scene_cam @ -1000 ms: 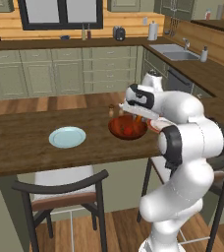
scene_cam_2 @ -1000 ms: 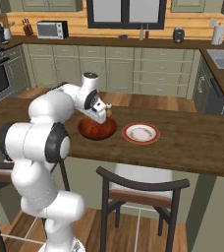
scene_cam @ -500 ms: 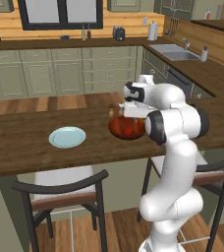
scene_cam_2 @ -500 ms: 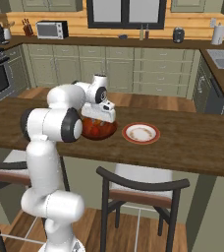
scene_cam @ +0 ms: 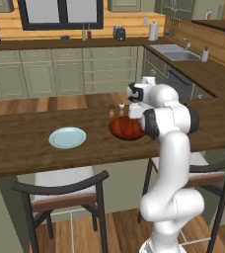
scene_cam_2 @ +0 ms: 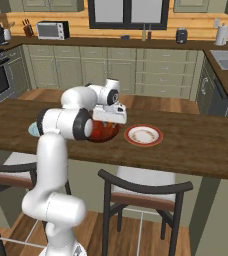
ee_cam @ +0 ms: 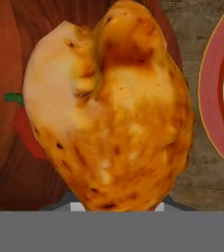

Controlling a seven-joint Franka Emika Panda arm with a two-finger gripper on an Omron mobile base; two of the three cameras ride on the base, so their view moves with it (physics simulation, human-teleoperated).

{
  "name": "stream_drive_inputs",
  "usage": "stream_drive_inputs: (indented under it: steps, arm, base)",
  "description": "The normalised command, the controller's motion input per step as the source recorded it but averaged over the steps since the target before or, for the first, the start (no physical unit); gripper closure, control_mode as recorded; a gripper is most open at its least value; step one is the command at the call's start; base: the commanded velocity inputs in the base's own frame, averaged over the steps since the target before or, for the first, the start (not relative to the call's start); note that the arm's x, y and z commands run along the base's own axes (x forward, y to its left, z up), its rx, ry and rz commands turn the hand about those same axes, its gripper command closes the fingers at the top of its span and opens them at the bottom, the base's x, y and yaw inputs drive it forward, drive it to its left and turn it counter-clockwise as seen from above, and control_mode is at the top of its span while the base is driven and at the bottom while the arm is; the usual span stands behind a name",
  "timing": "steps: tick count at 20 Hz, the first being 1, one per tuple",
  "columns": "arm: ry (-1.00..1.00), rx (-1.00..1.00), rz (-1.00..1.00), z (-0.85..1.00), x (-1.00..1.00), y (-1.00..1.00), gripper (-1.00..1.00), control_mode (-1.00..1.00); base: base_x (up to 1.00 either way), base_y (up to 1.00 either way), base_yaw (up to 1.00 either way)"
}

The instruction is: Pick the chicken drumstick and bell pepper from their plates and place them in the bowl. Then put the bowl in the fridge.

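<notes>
Hand view had the drumstick (ee_cam: 109,108) clamped in the fingers above the bowl (ee_cam: 6,59), pepper (ee_cam: 28,130) inside.

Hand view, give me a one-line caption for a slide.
Chicken drumstick held close to the camera above the reddish-brown bowl, red bell pepper already inside.

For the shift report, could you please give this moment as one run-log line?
pincer: shut on chicken drumstick | position: over bowl | bell pepper: in bowl | fridge step: not yet done
</notes>
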Motion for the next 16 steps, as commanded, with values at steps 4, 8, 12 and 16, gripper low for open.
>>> stream_drive_inputs:
  steps: [4, 8, 12, 16]
  arm:
    - [0.0, 0.09, 0.13, -0.4, 0.23, 0.06, 1.0, -1.0]
    - [0.0, 0.1, 0.1, -0.37, 0.0, 0.08, 1.0, -1.0]
    - [0.0, 0.07, 0.07, -0.26, 0.0, 0.2, 1.0, -1.0]
    - [0.0, 0.02, 0.05, -0.27, 0.09, 0.31, 1.0, -1.0]
  base:
    - [0.0, 0.0, 0.0]
    - [0.0, 0.0, 0.0]
    - [0.0, 0.0, 0.0]
    - [0.0, 0.0, 0.0]
